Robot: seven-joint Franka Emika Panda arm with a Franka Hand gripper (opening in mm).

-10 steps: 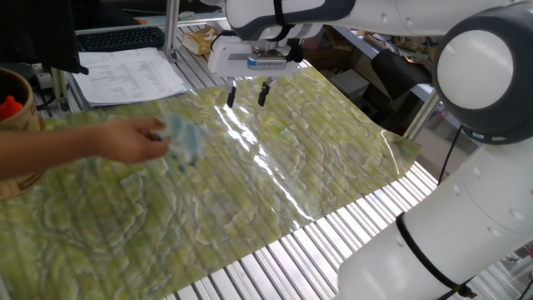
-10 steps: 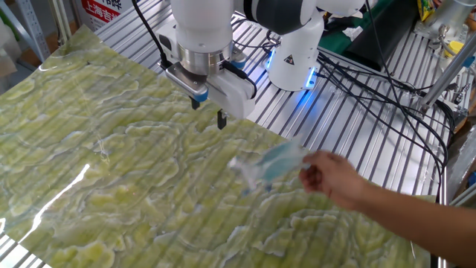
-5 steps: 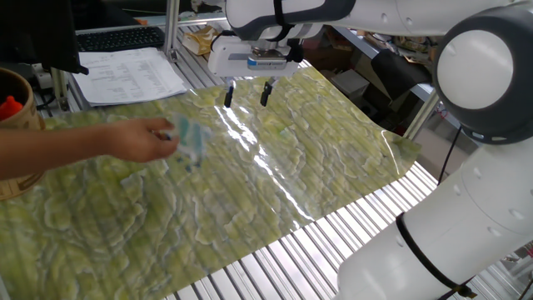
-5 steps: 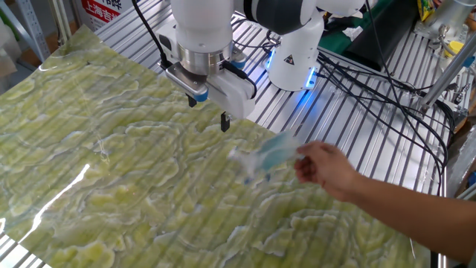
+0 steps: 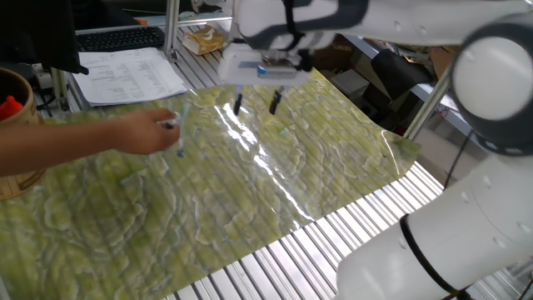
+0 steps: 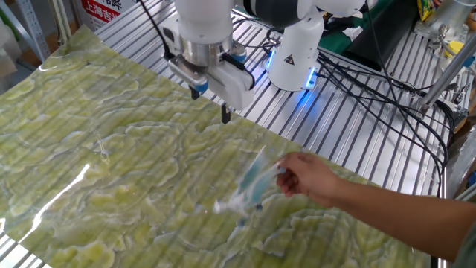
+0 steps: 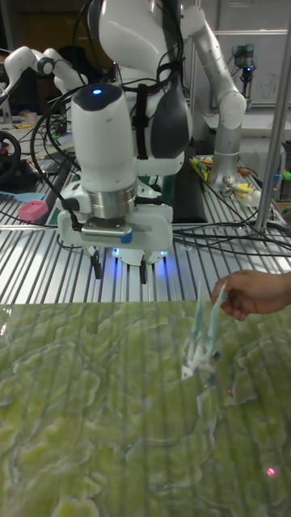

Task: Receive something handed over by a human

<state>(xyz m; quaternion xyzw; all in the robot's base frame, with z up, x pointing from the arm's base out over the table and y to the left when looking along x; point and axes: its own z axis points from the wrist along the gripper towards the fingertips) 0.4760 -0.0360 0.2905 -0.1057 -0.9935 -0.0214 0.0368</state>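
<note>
The human's hand (image 5: 133,133) reaches in from the left over the green mat and pinches the pale blue see-through plastic piece (image 5: 179,133), which hangs edge-on toward the mat. From the other side, the plastic (image 6: 249,186) dangles below the hand (image 6: 309,179). In the tall view it (image 7: 206,339) hangs from the fingertips of the hand (image 7: 250,292), its lower end near the mat. My gripper (image 5: 256,106) hovers open above the mat's far part, apart from the plastic, with nothing between its fingers. It also shows as the gripper (image 6: 211,104) and the gripper (image 7: 120,271).
A patterned green mat (image 5: 275,192) covers the slatted table. A wooden cup with an orange top (image 5: 15,117) stands at the left edge. Papers (image 5: 125,75) and a keyboard (image 5: 117,37) lie behind. Cables (image 6: 357,82) run near the arm's base.
The hand has swung the plastic down, so it now hangs edge-on near the mat. My gripper has shifted slightly sideways and stays open.
</note>
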